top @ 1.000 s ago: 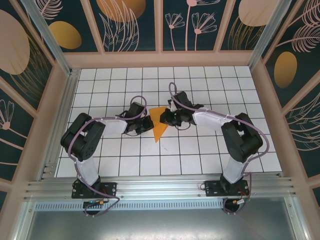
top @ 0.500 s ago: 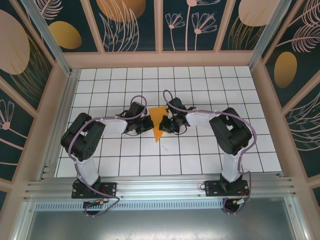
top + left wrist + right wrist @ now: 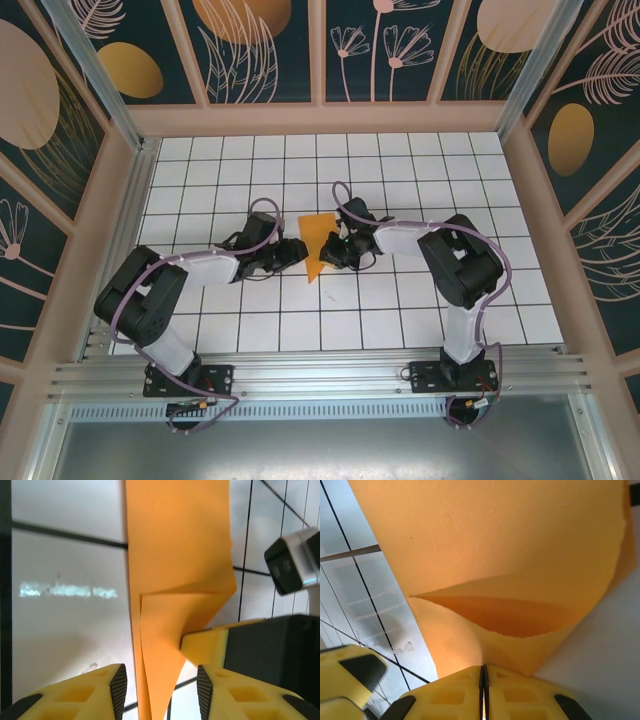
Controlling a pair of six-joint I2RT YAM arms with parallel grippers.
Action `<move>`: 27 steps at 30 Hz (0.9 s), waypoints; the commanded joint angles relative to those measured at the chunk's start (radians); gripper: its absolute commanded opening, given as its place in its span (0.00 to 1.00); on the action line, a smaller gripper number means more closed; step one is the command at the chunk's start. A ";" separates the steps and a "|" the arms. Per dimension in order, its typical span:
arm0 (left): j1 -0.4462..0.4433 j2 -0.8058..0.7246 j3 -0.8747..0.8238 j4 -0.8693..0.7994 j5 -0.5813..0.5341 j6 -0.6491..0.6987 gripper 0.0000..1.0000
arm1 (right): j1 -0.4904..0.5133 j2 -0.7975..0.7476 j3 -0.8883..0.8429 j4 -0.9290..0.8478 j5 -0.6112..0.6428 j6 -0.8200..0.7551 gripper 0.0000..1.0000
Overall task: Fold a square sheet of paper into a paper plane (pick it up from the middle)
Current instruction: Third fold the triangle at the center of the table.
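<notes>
The orange sheet of paper [image 3: 317, 240] lies folded into a narrow pointed wedge at the middle of the tiled table, tip toward the near side. My right gripper [image 3: 334, 250] is shut on its right edge; in the right wrist view the closed jaws [image 3: 484, 672] pinch the paper [image 3: 495, 540], whose layers gape into a pocket. My left gripper [image 3: 297, 251] sits at the paper's left side. Its jaws [image 3: 161, 692] stand open, with the layered paper [image 3: 175, 555] passing loosely between the fingers [image 3: 119, 687]. A yellow finger of the right gripper [image 3: 205, 642] presses at the paper's edge.
The white tiled tabletop [image 3: 400, 300] is boxed in by pink-framed patterned walls [image 3: 320, 115] on three sides. An aluminium rail [image 3: 320, 375] carrying both arm bases runs along the near edge. The right wrist camera housing [image 3: 292, 560] hangs close to my left fingers.
My left gripper has opened and let go of the paper, and the left arm's elbow has swung out to the left. The right gripper stays shut on the paper.
</notes>
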 commanded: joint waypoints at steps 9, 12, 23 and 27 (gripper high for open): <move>-0.077 0.014 -0.035 0.102 0.065 -0.079 0.26 | -0.014 0.016 -0.035 0.033 -0.029 0.048 0.13; -0.087 0.036 -0.029 0.122 0.067 -0.091 0.21 | -0.012 0.023 -0.033 0.030 -0.032 0.049 0.13; -0.106 0.125 0.008 -0.031 -0.028 -0.058 0.14 | -0.013 0.024 -0.008 0.019 -0.042 0.024 0.13; -0.106 0.140 0.014 -0.113 -0.077 -0.046 0.11 | -0.020 0.007 0.034 0.023 -0.041 -0.030 0.14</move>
